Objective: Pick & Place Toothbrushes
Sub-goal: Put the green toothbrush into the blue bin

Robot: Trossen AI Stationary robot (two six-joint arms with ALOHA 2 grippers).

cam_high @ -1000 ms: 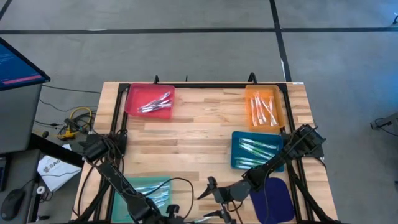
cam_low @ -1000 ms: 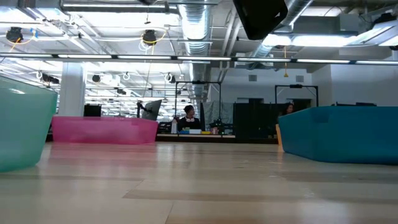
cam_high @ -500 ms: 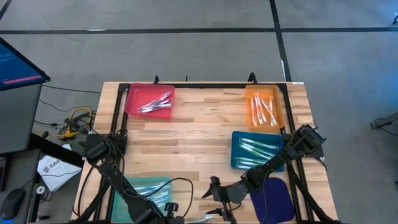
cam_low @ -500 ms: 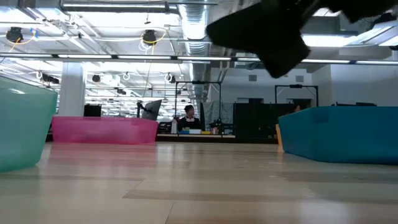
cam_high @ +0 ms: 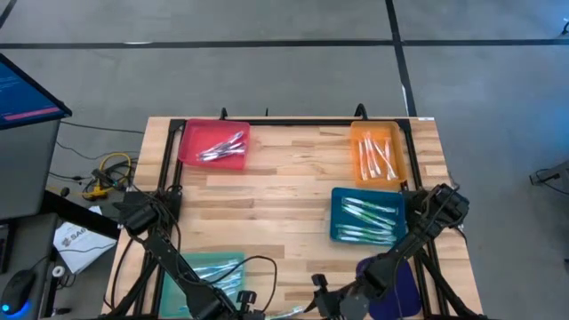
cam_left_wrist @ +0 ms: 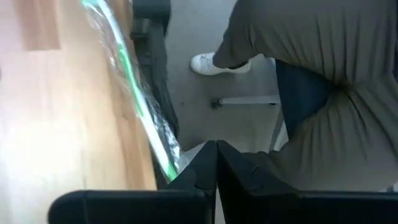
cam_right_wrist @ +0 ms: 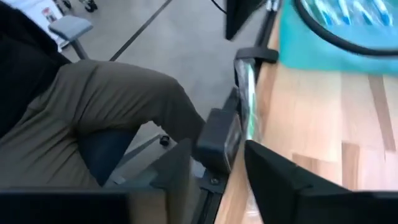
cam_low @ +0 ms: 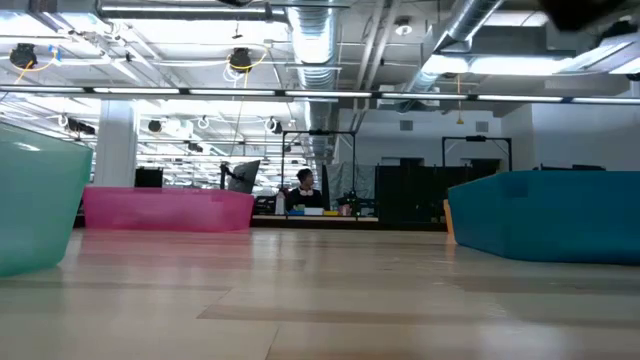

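toothbrushes (cam_high: 219, 148) lie sorted in 4 trays; 1 wrapped toothbrush (cam_left_wrist: 138, 99) is held up at the bench (cam_high: 284, 204) edge between both grippers. left jaws clenched on its end; right jaws partly apart, unclear.

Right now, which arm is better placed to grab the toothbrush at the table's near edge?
Right: the right gripper is open, facing the toothbrush; the left gripper is already shut on it.
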